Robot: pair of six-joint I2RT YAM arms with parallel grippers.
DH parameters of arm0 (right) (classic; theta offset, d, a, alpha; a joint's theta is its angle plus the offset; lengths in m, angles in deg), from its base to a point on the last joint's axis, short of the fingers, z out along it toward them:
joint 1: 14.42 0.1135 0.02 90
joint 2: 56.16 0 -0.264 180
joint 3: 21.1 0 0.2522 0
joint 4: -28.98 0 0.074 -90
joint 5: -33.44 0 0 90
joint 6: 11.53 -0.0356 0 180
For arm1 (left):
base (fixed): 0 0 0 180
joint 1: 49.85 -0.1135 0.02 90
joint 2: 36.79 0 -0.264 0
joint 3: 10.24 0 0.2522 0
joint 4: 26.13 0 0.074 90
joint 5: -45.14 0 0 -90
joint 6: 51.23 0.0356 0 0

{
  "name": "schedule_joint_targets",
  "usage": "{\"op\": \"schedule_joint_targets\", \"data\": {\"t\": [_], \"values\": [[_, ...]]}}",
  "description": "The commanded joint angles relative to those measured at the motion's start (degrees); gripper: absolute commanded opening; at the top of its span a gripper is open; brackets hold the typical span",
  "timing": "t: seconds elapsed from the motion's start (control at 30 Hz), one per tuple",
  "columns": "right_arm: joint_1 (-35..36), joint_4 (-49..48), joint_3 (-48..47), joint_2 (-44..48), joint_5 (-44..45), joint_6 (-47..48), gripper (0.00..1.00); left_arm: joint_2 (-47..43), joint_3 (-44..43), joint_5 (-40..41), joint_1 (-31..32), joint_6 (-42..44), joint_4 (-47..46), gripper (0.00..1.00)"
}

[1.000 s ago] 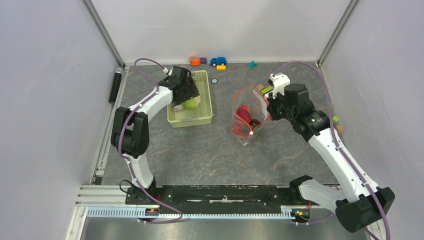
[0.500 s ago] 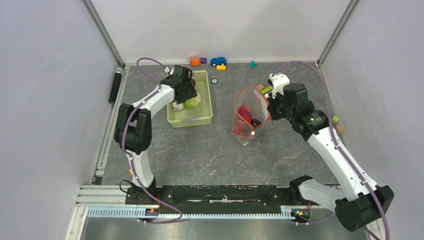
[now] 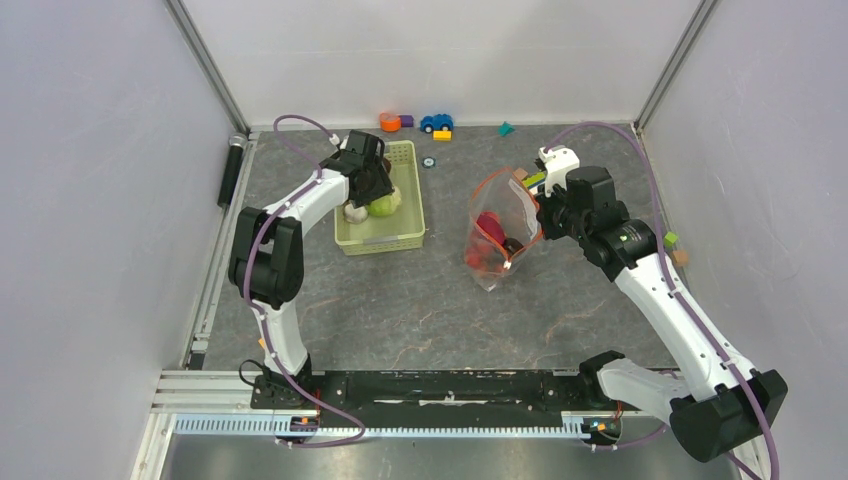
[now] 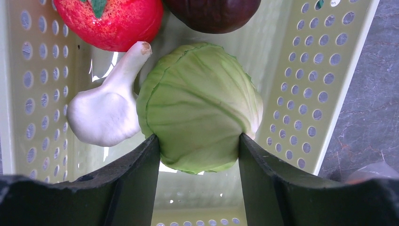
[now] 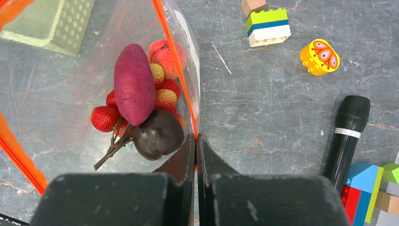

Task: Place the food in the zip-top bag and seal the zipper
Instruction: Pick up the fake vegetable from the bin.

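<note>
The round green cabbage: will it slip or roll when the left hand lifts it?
This round green cabbage looks smooth, so it may twist in the left hand. Its moulded veins suggest a stiff, light toy. Round, it may roll in the pale green plastic basket if released.

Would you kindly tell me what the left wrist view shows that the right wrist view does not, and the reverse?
Left wrist only: the left gripper closed on the cabbage, beside garlic, a red fruit and a dark piece. Right wrist only: the right gripper pinching the bag at its rim, food inside, blocks, a microphone. Both: the basket and the table.
</note>
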Motion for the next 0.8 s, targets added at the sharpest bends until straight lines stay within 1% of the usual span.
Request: {"op": "schedule_joint_targets", "data": {"t": [0.0,0.13,0.43,0.6,0.77], "values": [[-0.19,-1.0,-1.81,0.58,1.63,0.91,0.0,-3.2,-0.53,0.62,-0.49,2.69,-0.41,0.02],[-0.19,-1.11,-1.56,0.52,1.76,0.86,0.0,-7.1,2.2,1.02,-0.53,4.08,-2.06,0.02],[-0.23,-1.28,-1.64,0.17,0.93,0.69,0.0,-15.76,5.98,-4.3,-0.33,6.74,-5.01,0.02],[-0.18,-1.21,-1.7,0.07,0.64,0.55,0.0,-21.55,8.01,-8.36,-0.14,8.6,-7.93,0.02],[-0.18,-1.2,-1.81,0.12,0.32,0.51,0.0,-27.41,9.31,-16.18,0.37,9.71,-12.19,0.02]]}}
